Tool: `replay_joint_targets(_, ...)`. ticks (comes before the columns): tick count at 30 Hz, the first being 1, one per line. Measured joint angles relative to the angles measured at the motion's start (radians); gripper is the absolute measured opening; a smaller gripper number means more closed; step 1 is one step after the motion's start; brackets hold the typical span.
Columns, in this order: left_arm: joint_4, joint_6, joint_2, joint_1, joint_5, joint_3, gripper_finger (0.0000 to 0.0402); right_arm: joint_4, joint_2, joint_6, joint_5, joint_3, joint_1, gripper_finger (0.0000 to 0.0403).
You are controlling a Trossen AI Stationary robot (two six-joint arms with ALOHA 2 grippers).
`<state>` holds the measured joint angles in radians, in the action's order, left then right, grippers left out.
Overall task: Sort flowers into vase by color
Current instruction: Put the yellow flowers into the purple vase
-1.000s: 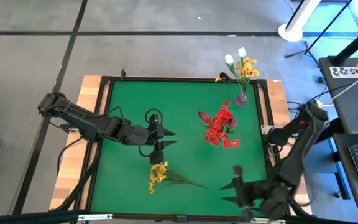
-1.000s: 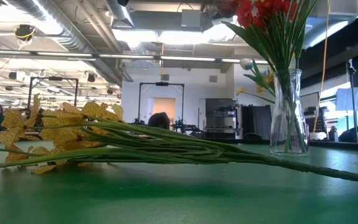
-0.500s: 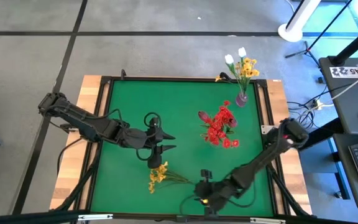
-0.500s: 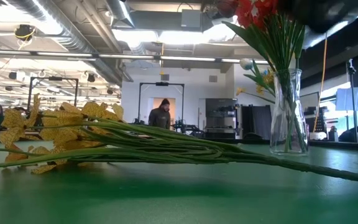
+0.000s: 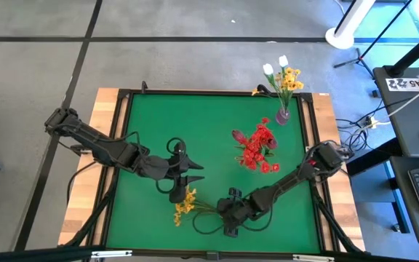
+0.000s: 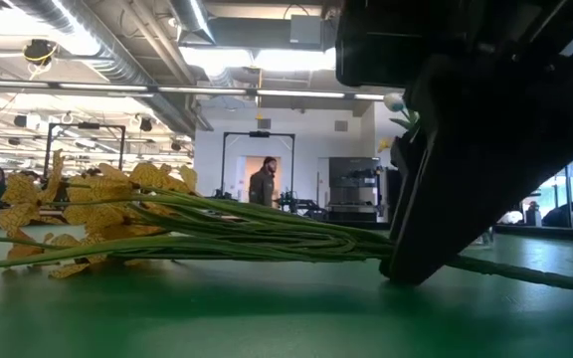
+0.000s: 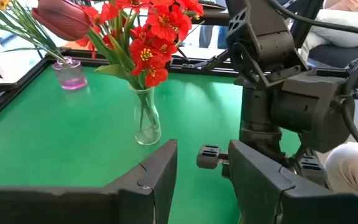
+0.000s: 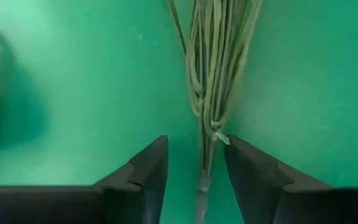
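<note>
A yellow flower spray [image 5: 184, 206] lies flat on the green table; its blooms [image 6: 97, 214] point to the table's left and its green stems [image 8: 213, 74] run right. My right gripper [image 5: 220, 209] has come down over the stems' cut end. It is open, with one finger on either side of the bundle [image 8: 204, 168]; I cannot tell whether it touches. My left gripper [image 5: 195, 172] hovers open and empty just beyond the blooms. Red flowers [image 5: 257, 149] stand in a clear vase [image 7: 146, 127]. White tulips and yellow sprays [image 5: 282, 76] stand in a small purple vase [image 5: 283, 115].
The red flowers' vase stands mid-table, right of centre, just beyond my right arm [image 5: 297, 178]. The purple vase sits at the far right corner. A raised black frame [image 5: 126, 145] borders the table. Open green surface lies to the far left.
My right gripper has swung from the table's near right corner toward the left along the near edge. It has dropped to the table, tipped downward and rolled, and now straddles the yellow spray's stems. My left gripper has drifted slightly toward the near edge. The flowers have not moved.
</note>
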<state>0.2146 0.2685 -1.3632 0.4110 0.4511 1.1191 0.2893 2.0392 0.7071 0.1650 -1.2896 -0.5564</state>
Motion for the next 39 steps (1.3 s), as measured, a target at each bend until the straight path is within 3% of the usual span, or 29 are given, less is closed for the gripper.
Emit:
replay_joint_targets(4, 0.003, 0.003, 0.0, 0.0, 0.001, 0.0, 0.0139, -0.002, 0.004, -0.003, -0.014, -0.001, 0.007, 0.0187)
replay_joint_targets(7, 0.005, 0.003, 0.0, 0.0, 0.0, 0.0, 0.0139, -0.002, 0.004, -0.007, -0.017, -0.001, 0.007, 0.0185)
replay_joint_targets(10, 0.005, 0.003, 0.0, 0.0, 0.001, 0.0, 0.0139, 0.004, 0.005, -0.008, -0.02, -0.002, 0.008, 0.0147)
replay_joint_targets(17, 0.005, 0.012, 0.0, 0.0, 0.001, 0.0, 0.0139, 0.019, 0.005, -0.034, -0.027, -0.002, 0.009, 0.0017)
replay_joint_targets(22, 0.005, 0.013, 0.0, 0.0, 0.001, 0.0, 0.0139, 0.018, 0.0, -0.034, -0.021, -0.001, 0.004, 0.0026)
replay_joint_targets(25, 0.005, 0.013, 0.0, 0.0, 0.002, 0.0, 0.0139, 0.019, -0.02, -0.038, -0.019, 0.002, -0.01, 0.0012)
replay_joint_targets(29, 0.025, 0.0, 0.003, 0.003, 0.044, 0.0, 0.0139, 0.022, -0.105, -0.05, 0.004, 0.001, -0.048, 0.0014)
replay_joint_targets(34, 0.021, -0.066, 0.089, 0.055, 0.232, 0.0, 0.0139, 0.044, -0.256, -0.071, 0.109, 0.002, -0.135, 0.0012)
replay_joint_targets(39, -0.033, -0.119, 0.17, 0.088, 0.262, 0.0, 0.0139, -0.046, -0.442, -0.211, 0.248, 0.001, -0.236, 0.0012)
